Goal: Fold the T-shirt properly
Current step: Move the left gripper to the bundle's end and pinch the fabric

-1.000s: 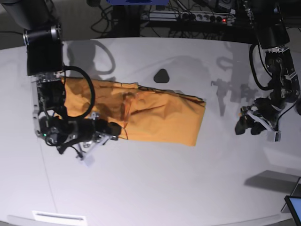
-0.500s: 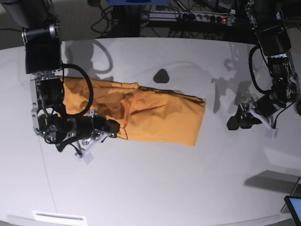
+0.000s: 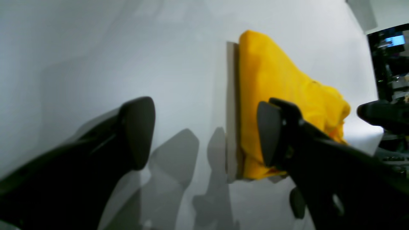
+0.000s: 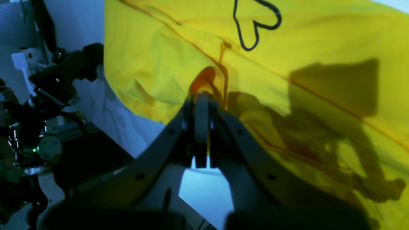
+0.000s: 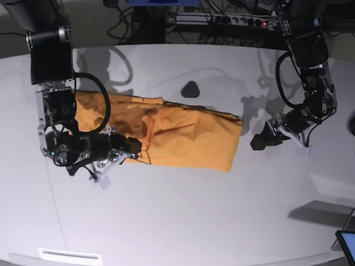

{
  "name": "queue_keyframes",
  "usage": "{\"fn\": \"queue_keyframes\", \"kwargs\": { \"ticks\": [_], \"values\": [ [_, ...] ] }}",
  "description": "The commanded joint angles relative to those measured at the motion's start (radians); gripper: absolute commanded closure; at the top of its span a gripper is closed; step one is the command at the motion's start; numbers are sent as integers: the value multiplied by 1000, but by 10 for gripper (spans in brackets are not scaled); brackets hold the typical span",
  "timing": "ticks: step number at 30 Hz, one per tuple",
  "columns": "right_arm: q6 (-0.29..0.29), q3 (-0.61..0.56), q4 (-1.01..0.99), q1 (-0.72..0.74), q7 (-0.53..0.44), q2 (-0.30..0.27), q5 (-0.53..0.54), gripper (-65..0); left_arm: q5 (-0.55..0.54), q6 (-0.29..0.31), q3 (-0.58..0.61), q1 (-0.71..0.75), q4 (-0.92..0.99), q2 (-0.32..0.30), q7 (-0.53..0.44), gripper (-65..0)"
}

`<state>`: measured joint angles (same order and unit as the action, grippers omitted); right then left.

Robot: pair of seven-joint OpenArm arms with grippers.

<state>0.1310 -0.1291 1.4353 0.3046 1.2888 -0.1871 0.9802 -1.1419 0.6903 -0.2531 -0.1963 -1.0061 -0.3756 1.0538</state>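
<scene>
T-shirt lies flat, middle of table. Right gripper pinched tight on T-shirt edge. Left gripper spread wide, holding nothing, beside T-shirt's other end.

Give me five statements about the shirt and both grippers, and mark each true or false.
1. The right gripper is shut on the T-shirt. True.
2. The left gripper holds the T-shirt. False: it is open and clear of the cloth.
3. The T-shirt lies on the table. True.
4. The T-shirt is blue. False: it is orange-yellow.
5. A small dark object lies on top of the T-shirt. False: it sits on the table beyond it.
</scene>
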Motion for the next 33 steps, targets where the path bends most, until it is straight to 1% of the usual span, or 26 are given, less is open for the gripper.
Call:
{"fn": "queue_keyframes", "kwargs": {
  "ticks": [1,4,9,13,17,21,26,29,30,33],
  "values": [
    [-6,3,18,26,-5,-4,18,0,-3,8,-2,-15,-9,-4,3,-474],
    [-6,3,18,21,-5,-4,18,0,-3,8,-1,-15,-7,25,9,-474],
    [-6,3,18,15,-5,-4,18,0,-3,8,-1,-44,-7,68,108,-470],
    [-6,3,17,6,-25,-4,18,0,-3,8,-1,-58,13,82,118,-469],
    [-6,3,17,1,-25,-4,18,0,-3,8,-1,-58,48,96,127,-469],
    [-6,3,17,1,-27,-4,18,0,-10,8,65,-58,54,115,144,-469],
    [-6,4,17,1,-27,-4,18,0,-8,8,130,-58,49,162,141,-467],
    [-6,7,17,0,-27,-4,18,0,-5,8,140,-58,51,171,139,-464],
    [-6,7,17,0,-27,-4,18,0,-5,8,140,-58,53,172,139,-457],
    [-6,9,17,0,-27,-5,18,0,-3,8,137,-58,54,177,138,-353]
  ]
}}
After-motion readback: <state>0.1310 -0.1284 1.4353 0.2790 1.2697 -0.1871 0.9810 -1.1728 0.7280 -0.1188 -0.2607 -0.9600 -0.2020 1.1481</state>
